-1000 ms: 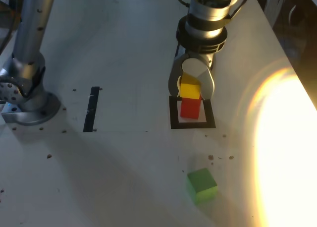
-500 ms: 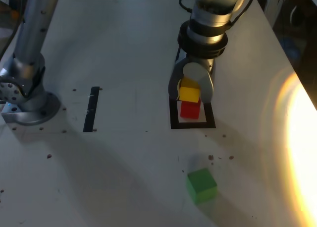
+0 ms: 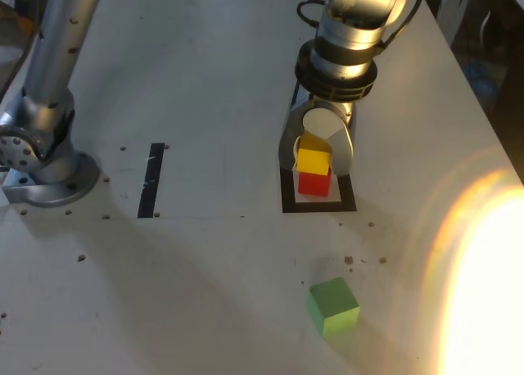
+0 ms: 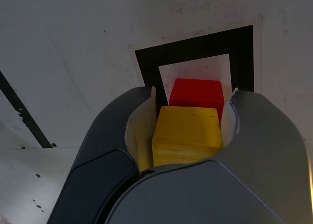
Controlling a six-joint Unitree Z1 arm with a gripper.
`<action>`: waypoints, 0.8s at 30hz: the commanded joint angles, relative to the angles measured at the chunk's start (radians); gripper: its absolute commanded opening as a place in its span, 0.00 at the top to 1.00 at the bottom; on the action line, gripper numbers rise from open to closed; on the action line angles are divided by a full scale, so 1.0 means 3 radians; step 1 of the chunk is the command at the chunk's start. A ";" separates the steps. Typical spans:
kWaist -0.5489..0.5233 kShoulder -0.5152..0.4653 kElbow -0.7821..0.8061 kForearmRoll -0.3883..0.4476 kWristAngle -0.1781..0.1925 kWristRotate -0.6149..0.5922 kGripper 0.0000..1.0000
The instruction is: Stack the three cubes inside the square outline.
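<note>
The red cube sits inside the square outline. My gripper is shut on the yellow cube, its two grey fingers on either side. The yellow cube hangs just over the red cube; whether they touch I cannot tell. The green cube lies alone on the table, nearer the camera than the outline in the exterior view.
A thin black strip lies on the white table at the exterior view's left of the outline. The arm's base stands at the far left. A bright glare covers the table's lower right.
The gripper with the yellow cube has shifted slightly and sits more squarely over the red cube. The glare has moved toward the lower right.
</note>
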 commanded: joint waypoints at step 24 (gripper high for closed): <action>0.0004 -0.0287 0.0146 0.0085 0.0021 -0.0070 0.01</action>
